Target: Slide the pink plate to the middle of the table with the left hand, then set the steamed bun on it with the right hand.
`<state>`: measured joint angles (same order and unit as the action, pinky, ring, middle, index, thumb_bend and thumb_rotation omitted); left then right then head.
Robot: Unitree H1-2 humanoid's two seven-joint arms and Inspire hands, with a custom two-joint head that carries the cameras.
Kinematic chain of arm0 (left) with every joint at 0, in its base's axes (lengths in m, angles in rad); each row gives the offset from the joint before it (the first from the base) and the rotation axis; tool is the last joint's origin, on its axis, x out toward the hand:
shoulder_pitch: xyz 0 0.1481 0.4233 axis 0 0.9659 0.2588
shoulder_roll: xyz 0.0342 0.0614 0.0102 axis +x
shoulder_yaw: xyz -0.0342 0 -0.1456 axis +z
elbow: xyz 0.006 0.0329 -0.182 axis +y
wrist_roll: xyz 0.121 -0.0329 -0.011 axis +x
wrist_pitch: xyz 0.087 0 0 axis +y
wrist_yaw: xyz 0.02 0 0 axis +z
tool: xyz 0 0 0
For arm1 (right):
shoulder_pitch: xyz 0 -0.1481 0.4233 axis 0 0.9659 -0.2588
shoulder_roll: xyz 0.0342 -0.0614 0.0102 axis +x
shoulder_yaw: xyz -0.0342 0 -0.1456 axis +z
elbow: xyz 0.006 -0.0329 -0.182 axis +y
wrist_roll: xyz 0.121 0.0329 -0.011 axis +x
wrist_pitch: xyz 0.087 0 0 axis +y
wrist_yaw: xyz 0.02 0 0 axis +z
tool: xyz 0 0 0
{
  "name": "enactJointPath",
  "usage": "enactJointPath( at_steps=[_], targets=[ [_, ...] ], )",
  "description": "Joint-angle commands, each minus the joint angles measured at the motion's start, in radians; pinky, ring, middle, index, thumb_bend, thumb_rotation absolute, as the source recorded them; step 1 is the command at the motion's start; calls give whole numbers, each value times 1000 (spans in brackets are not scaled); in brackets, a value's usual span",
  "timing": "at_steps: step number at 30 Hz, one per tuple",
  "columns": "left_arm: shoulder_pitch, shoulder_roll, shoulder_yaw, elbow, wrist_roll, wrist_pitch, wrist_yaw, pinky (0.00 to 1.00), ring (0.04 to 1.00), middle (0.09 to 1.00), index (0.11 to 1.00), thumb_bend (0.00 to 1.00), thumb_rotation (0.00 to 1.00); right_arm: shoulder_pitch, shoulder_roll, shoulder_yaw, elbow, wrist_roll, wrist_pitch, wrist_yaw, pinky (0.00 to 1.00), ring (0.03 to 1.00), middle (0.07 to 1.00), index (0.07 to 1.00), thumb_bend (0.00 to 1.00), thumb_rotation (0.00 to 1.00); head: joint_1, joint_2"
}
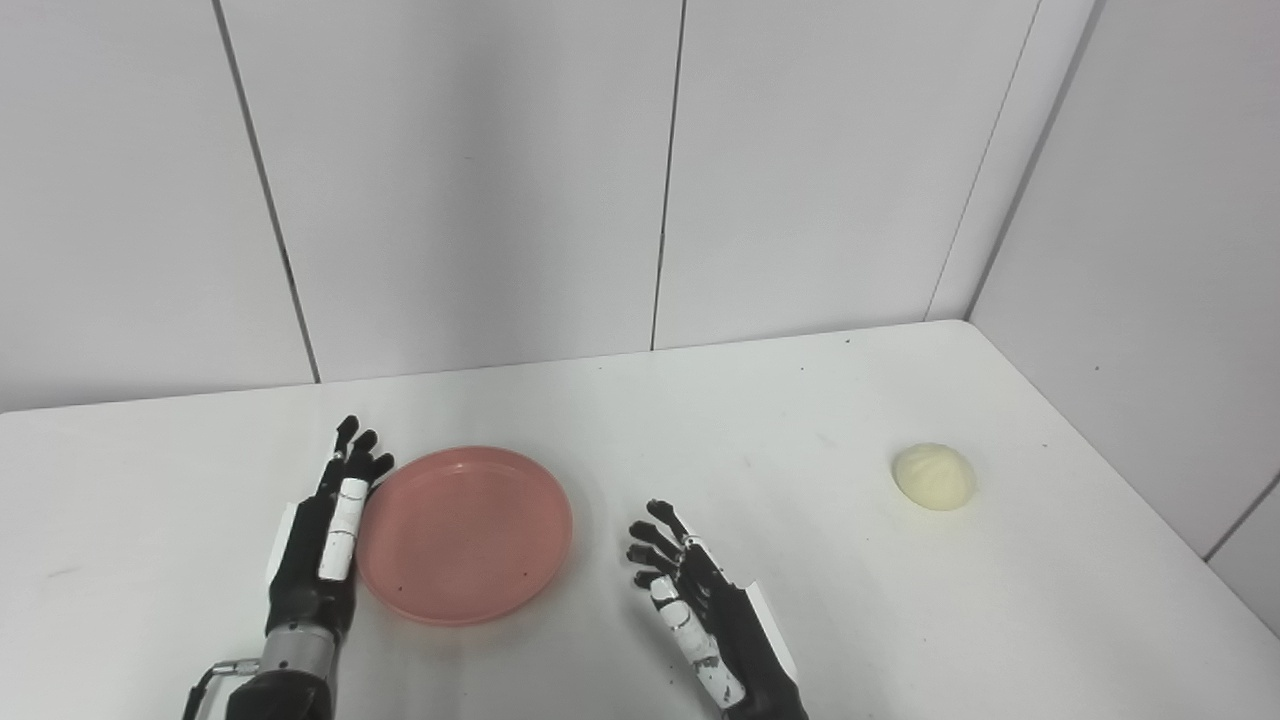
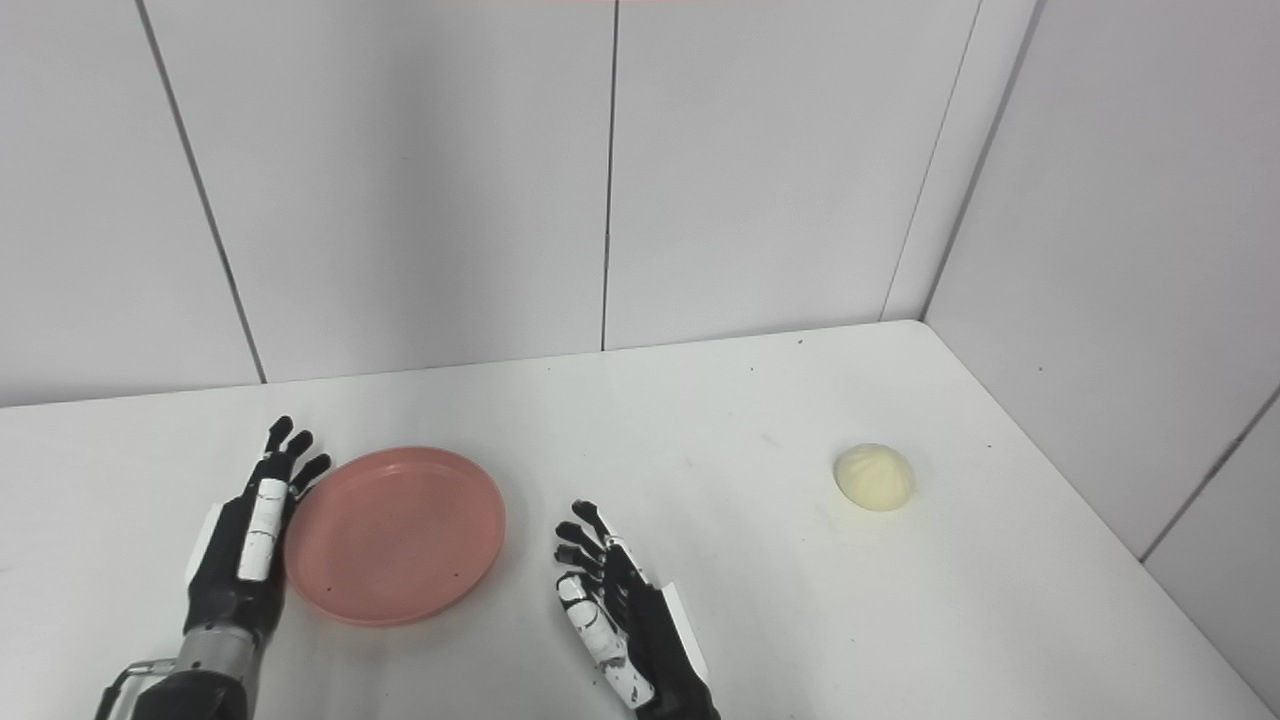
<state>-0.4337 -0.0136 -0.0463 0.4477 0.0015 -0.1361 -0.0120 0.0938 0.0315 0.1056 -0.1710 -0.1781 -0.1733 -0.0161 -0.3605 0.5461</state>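
The pink plate [image 1: 465, 535] lies flat on the white table [image 1: 700, 420], left of centre. My left hand [image 1: 325, 540] stands on edge against the plate's left rim, fingers straight and apart, holding nothing. A pale steamed bun [image 1: 934, 476] sits alone far to the right. My right hand [image 1: 690, 610] rests low near the front, between plate and bun, open with its fingers spread; it touches neither.
Grey wall panels [image 1: 640, 180] close off the back of the table and its right side. The table's right edge [image 1: 1150, 500] runs close past the bun. Bare tabletop lies between the plate and the bun.
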Motion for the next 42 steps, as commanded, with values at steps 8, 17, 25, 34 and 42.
enactJointPath(
  at_steps=[8,17,25,34,42],
  targets=[
    [-15,17,-11,45,21,-76,-16,858,903,970,1000,833,931,-4,-37,-34,-246,-102,112,19,732,794,834,878,743,856,-7,-18],
    [-32,23,-15,95,12,-105,-35,834,899,967,1000,839,926,-118,-232,-160,-405,-220,309,105,667,747,815,833,855,791,-25,-24],
    [-34,26,-12,99,16,-101,-36,859,906,973,1000,818,926,-204,-421,-227,-374,-326,339,142,672,746,840,826,935,621,-25,-25],
    [-36,26,-15,110,21,-109,-34,868,902,967,1000,842,929,-318,-606,-238,-369,-384,549,362,684,797,859,845,972,494,-22,-32],
    [-33,21,-17,105,31,-112,-33,872,900,966,1000,861,934,-361,-667,-235,-282,-405,587,388,674,816,864,834,951,400,-15,-32]
  ],
)
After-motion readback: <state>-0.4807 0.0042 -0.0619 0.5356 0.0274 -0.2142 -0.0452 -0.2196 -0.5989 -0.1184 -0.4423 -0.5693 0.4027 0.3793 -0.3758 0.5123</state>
